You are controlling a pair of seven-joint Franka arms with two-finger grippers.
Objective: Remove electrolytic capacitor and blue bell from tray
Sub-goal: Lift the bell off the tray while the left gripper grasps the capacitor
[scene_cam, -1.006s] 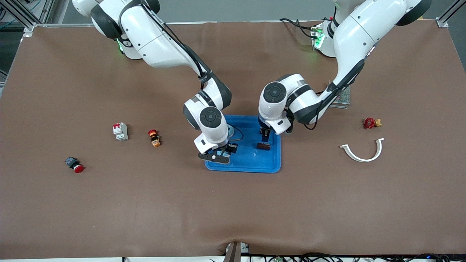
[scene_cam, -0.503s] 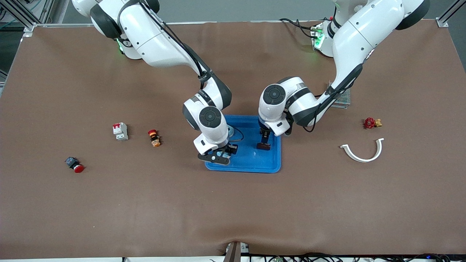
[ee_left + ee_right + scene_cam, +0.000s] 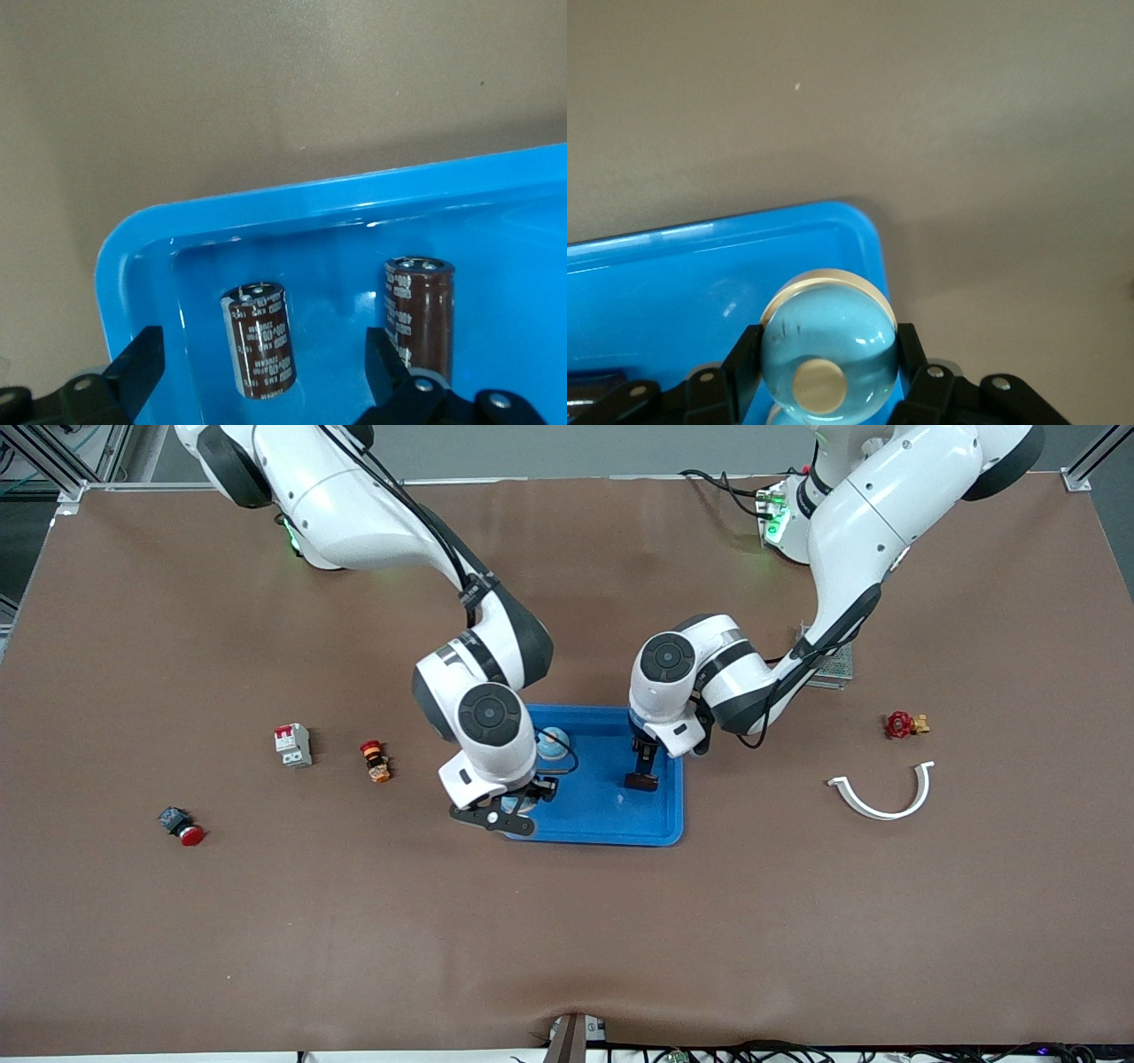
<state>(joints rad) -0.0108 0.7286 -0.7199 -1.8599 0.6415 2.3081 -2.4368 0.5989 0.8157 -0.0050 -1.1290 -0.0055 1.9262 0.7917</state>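
Note:
The bright blue tray [image 3: 611, 824] lies mid-table. My right gripper [image 3: 500, 810] is over the tray's corner toward the right arm's end. In the right wrist view it [image 3: 824, 341] is shut on the pale blue bell [image 3: 828, 354], well above the tray [image 3: 656, 283]. My left gripper [image 3: 642, 772] is low in the tray's other end. In the left wrist view it [image 3: 261, 345] is open, its fingers [image 3: 133, 372] wide around a brown electrolytic capacitor [image 3: 261, 341]. A second brown capacitor [image 3: 418, 319] stands beside one finger. The tray's rim [image 3: 310, 199] shows there too.
A white breaker [image 3: 293, 745], an orange-red button [image 3: 376, 762] and a red push button [image 3: 182, 826] lie toward the right arm's end. A white curved clip [image 3: 881, 793], red valve [image 3: 902, 724] and mesh box [image 3: 833, 664] lie toward the left arm's end. A pale blue round thing [image 3: 554, 742] shows by the right wrist.
My right gripper has moved with the bell toward the right arm's end, from over the tray's inside to its corner. The left gripper has hardly moved.

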